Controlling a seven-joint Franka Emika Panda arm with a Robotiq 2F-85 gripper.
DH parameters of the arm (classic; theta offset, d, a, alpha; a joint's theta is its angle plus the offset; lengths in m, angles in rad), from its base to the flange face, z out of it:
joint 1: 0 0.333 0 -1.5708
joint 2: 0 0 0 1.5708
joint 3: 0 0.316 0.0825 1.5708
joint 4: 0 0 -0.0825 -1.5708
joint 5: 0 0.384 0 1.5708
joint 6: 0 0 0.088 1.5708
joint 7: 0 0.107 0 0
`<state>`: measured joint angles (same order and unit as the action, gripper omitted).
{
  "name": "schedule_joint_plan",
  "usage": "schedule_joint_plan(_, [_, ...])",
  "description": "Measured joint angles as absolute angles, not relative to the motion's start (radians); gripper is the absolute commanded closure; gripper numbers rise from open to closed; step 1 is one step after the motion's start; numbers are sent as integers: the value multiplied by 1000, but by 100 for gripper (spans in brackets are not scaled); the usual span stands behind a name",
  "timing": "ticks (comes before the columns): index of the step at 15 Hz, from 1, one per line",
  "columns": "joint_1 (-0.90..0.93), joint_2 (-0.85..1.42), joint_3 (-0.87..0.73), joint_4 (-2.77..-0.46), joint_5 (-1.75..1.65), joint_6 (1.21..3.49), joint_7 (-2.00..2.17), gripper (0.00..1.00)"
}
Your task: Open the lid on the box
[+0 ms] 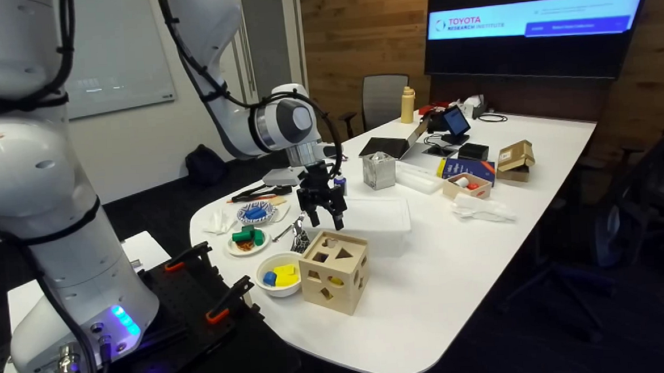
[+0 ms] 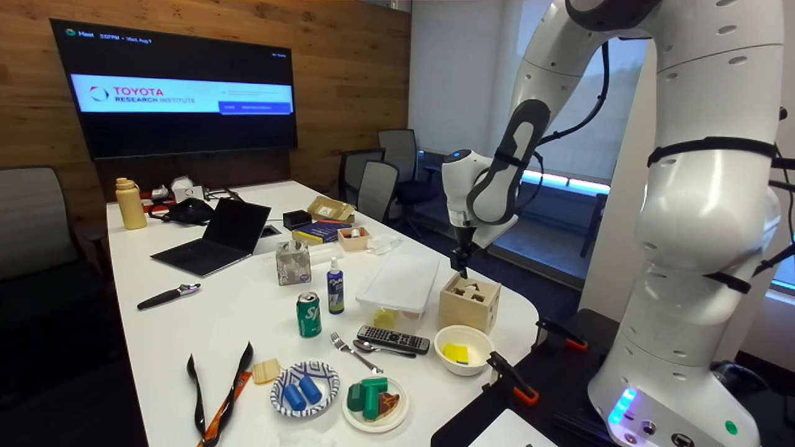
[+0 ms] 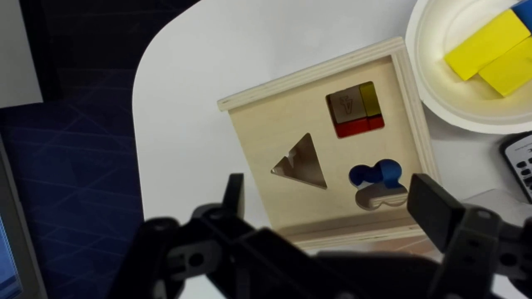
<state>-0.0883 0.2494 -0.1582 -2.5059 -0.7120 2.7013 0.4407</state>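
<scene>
Wide-spread gripper (image 1: 327, 220) hangs above the wooden shape-sorter box (image 2: 463, 313)

The gripper's two black fingers (image 3: 436, 207) stand well apart. Below, the lid (image 3: 332, 153) lies in place on the box, bordered by raised edges (image 3: 311, 73) on three sides. A red piece (image 3: 359, 126) and a blue piece (image 3: 390, 171) show through its cut-outs (image 3: 306, 168). Just beside the box, a white bowl (image 3: 440, 99) holds yellow blocks (image 3: 486, 45). A covered plastic bin (image 2: 400, 282) sits near the box on the white table (image 1: 429, 301).

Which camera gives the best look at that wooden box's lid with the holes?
The wrist view: it looks down on the lid, showing its square, triangular and clover-like holes large, though the hand covers one corner. Both exterior views show the lid smaller and at a slant.
</scene>
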Motion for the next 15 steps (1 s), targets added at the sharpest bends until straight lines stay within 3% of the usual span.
schedule_joint_plan(15, [6, 449, -249, -2408, -667, 2773, 441, 0])
